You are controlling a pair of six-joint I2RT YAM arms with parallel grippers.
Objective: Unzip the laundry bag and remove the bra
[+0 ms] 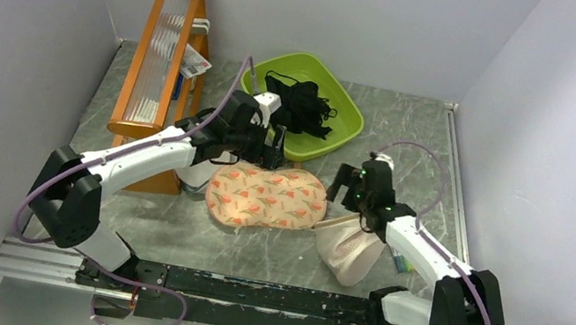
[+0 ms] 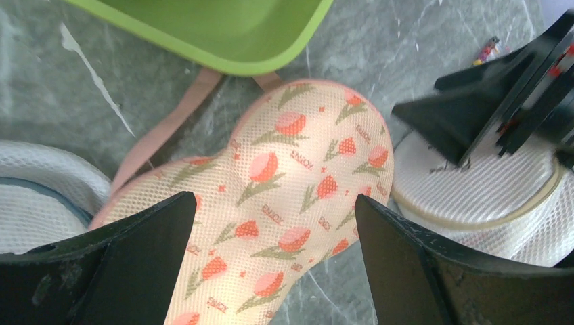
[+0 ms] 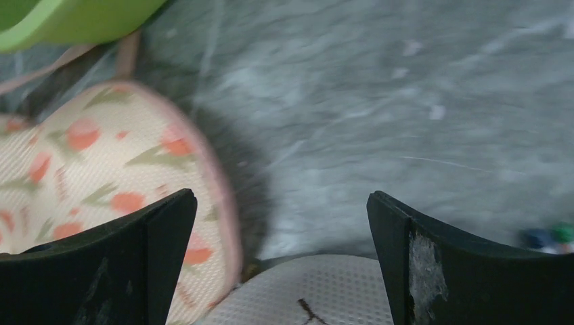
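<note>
We count one printed laundry bag (image 1: 265, 196); one beige mesh pouch (image 1: 348, 246); one white mesh disc (image 2: 40, 200); one green basin (image 1: 343, 115); one orange rack (image 1: 139, 56); two grippers, the left gripper (image 2: 271, 206) and the right gripper (image 3: 281, 203); the black garments (image 1: 304, 103) we cannot number.

place: robot lab cell | cues: bare white walls (image 1: 8, 6), grey tabletop (image 1: 416, 124), arm mounting rail (image 1: 261, 295)

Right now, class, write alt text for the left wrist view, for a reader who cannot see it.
A cream laundry bag with orange-pink tulip print lies on the grey marbled table, framed by the open left gripper. A green tub sits beyond it, and the right gripper hangs over a pale mesh pouch beside it.
</note>
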